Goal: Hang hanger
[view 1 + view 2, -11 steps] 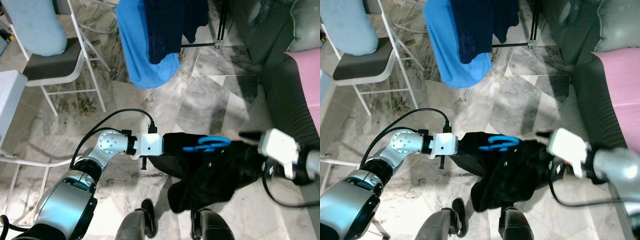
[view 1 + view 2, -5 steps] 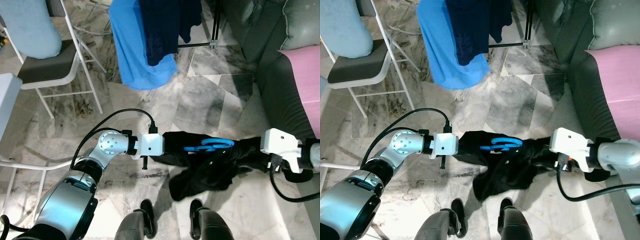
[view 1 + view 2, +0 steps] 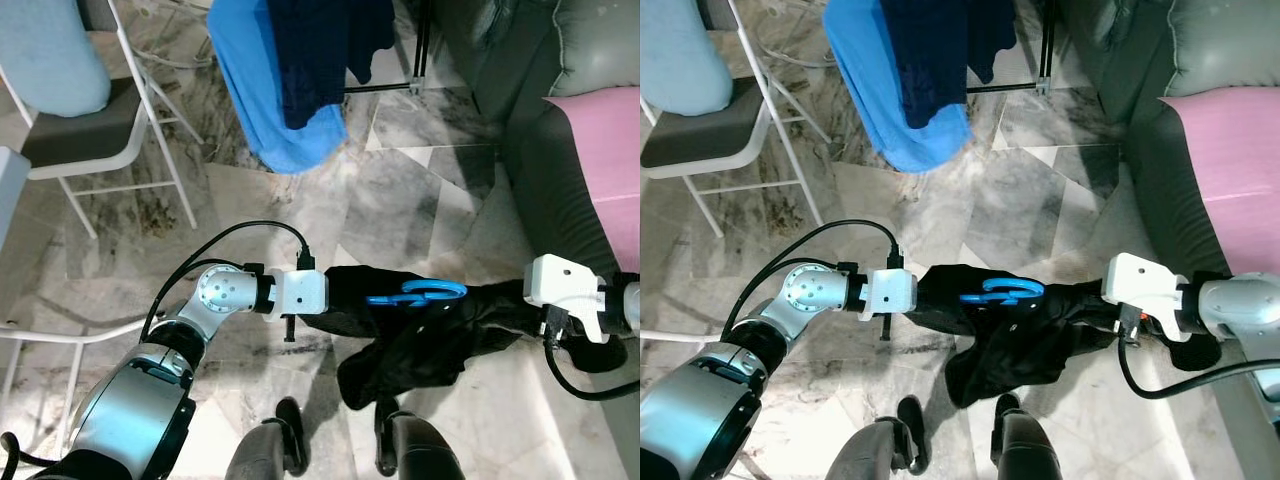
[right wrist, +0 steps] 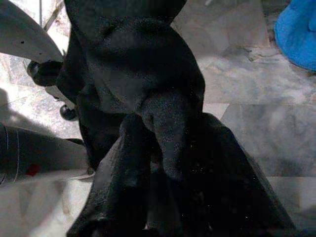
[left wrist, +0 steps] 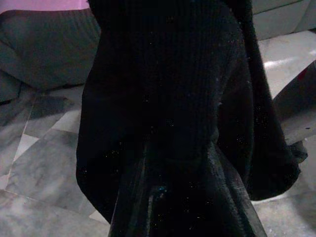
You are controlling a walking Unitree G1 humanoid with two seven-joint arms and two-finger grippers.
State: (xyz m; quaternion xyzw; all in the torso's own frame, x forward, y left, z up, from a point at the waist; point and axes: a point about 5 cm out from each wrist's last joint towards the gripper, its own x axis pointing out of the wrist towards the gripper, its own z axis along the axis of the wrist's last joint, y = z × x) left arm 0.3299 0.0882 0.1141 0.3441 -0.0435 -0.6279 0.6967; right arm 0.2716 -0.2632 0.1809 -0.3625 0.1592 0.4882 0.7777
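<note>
Black fabric of a garment (image 3: pixel 420 330) hung between both arms above the marble floor (image 3: pixel 420 200), with the blue hanger (image 3: pixel 418 293) on top of it, just beside the left gripper (image 3: pixel 345 295). Both grippers were tilted partway down, pointing inward. The right gripper (image 3: pixel 500 300) was buried in cloth; both grippers' fingers were closed on the fabric. The right wrist view showed bunched folds wrapping its fingers.

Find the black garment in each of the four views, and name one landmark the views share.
Left eye view: black garment at lower centre, stretched between both arms.
Right eye view: lower centre, draping down.
Left wrist view: dark cloth close up.
Right wrist view: bunched folds close up.
Shared landmark: marble floor.
</note>
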